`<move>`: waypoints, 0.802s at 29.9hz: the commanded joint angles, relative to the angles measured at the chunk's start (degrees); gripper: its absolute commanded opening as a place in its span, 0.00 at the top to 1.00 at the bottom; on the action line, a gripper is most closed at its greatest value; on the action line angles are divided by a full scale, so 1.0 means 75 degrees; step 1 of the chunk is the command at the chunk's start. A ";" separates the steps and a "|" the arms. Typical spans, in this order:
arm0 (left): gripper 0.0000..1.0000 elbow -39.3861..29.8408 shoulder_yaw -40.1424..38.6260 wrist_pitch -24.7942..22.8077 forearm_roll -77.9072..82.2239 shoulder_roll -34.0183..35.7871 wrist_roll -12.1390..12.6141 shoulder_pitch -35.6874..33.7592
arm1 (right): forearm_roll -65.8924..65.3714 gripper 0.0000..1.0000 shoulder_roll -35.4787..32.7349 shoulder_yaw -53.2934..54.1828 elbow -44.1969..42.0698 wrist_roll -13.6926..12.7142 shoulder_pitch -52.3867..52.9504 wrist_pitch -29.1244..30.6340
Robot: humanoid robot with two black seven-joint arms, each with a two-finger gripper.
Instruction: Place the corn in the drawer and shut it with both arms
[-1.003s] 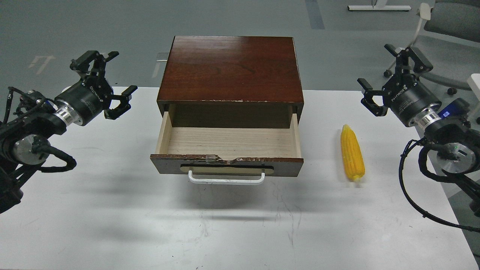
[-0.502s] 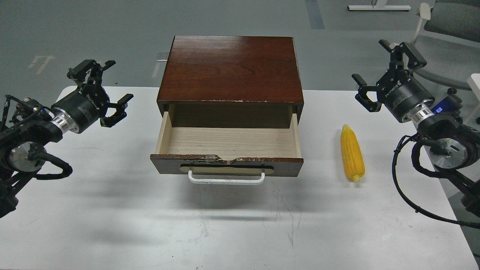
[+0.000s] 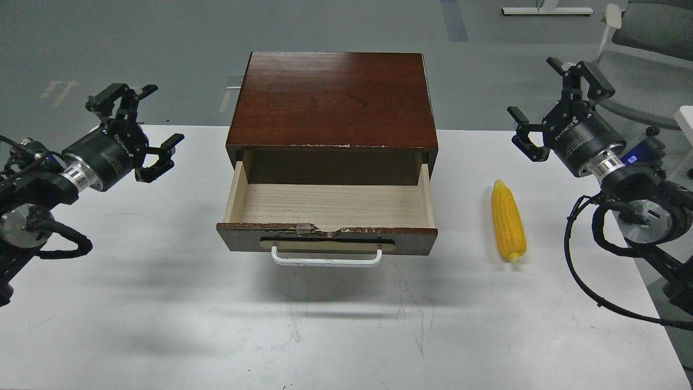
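Observation:
The yellow corn lies on the white table to the right of the drawer, pointed end away from me. The drawer is pulled open, its pale wood inside empty, white bar handle at the front. My left gripper is open and empty, raised at the far left, well away from the drawer. My right gripper is open and empty, raised above the table's back right, beyond and right of the corn.
The dark brown cabinet holding the drawer stands at the table's back middle. The white table spreads in front. An office chair stands on the floor behind my right arm.
My left arm has drawn back to the left. My right gripper has hardly moved. Corn and drawer have not moved.

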 commanded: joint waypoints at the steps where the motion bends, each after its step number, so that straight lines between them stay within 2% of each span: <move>1: 0.02 0.0007 -0.0056 0.0008 -0.0011 0.0000 -0.0007 -0.0010 | 0.0000 0.00 -0.0005 0.0001 0.0000 0.0007 0.0000 -0.0002; 24: 0.02 -0.0005 -0.0150 0.0102 -0.0210 -0.0035 0.0028 0.0084 | 0.0000 0.00 -0.0063 0.0012 0.0024 0.0019 0.0011 -0.0002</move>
